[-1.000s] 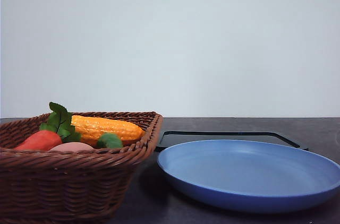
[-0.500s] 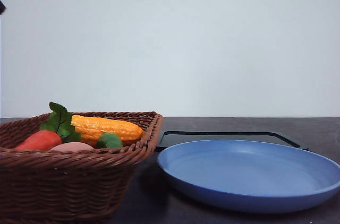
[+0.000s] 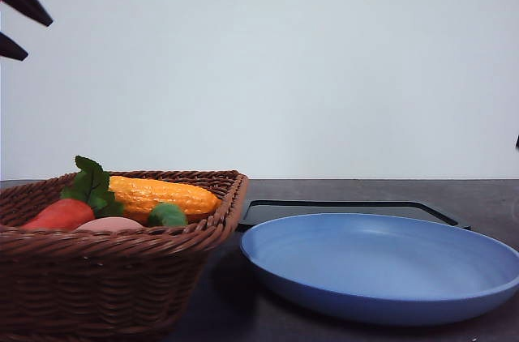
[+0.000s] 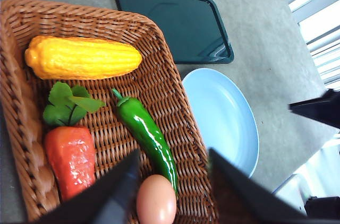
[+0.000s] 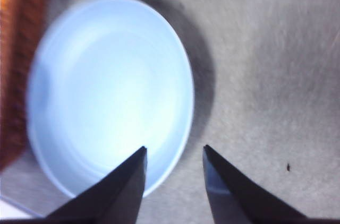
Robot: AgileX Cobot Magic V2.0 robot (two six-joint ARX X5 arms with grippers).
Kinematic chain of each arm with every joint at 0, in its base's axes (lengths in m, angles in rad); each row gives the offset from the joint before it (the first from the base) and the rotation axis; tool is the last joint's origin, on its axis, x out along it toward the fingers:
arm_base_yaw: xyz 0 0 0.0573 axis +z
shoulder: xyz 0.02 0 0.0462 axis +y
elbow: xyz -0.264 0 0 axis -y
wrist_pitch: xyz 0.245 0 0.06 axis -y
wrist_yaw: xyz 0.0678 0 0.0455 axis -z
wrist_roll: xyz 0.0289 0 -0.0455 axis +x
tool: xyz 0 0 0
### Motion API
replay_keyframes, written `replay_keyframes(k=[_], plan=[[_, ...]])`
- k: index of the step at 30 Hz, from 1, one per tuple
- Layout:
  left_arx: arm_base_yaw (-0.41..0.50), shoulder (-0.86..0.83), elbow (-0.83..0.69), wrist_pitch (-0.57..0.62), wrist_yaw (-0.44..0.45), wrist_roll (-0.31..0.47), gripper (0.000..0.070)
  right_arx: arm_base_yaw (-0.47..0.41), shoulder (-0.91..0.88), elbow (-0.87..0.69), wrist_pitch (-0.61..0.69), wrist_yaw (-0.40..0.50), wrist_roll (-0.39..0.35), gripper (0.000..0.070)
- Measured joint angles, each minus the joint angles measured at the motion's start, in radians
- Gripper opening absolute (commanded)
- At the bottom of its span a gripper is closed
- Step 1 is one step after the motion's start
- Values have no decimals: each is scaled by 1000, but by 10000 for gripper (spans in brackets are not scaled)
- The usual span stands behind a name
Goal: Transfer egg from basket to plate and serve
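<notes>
**A:** So the egg (image 4: 156, 200) sits in the basket (image 4: 159, 78), at the rim end nearest the left claw (image 4: 172, 189), with the green pepper (image 4: 146, 134) touching or just beside it and the carrot (image 4: 70, 160) close on the other side. Corn (image 4: 82, 57) is off at the far end. Left claw hangs above the basket, fingers spread wide, egg lined up right between them. Nothing pinched yet.

**B:** And the right one?

**A:** Right claw (image 5: 172, 173) hovers over the near edge of the plate (image 5: 106, 91), also spread, holding nothing. Plate is bare and sits just beside the basket on the tabletop (image 4: 255, 27), black tray (image 4: 172, 19) behind it.

**B:** What worries you?

**A:** My guess: the pepper. 1 finger has to come down in the thin gap between egg and pepper, and if it lands on the pepper it'll shove the egg sideways or grab both. Other finger could clip the carrot. The egg is also smooth and round, so a squeeze off its middle could squirt it out. And it's tucked near the wicker wall, so a low finger might snag the weave.
</notes>
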Motion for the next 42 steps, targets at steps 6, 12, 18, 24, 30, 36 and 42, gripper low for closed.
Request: replay_keyframes(k=[6, 12, 18, 24, 30, 36, 42], plan=[[-9, 0, 0, 0, 1, 0, 342, 23, 110, -71, 149, 5, 4, 232], [-10, 0, 0, 0, 1, 0, 342, 57, 209, -78, 236, -3, 7, 230], [-10, 0, 0, -1, 1, 0, 342, 86, 289, -78, 297, -22, 19, 161], [-10, 0, 0, -17, 2, 0, 342, 94, 299, -79, 303, -22, 30, 2], [-15, 0, 0, -25, 70, 0, 349, 94, 244, -79, 272, -22, 35, 0], [-89, 0, 0, -34, 77, -4, 444, 94, 139, -80, 203, -21, 36, 0], [-255, 1, 0, -47, -49, -6, 444, 94, 15, -80, 189, -14, 51, 0]])
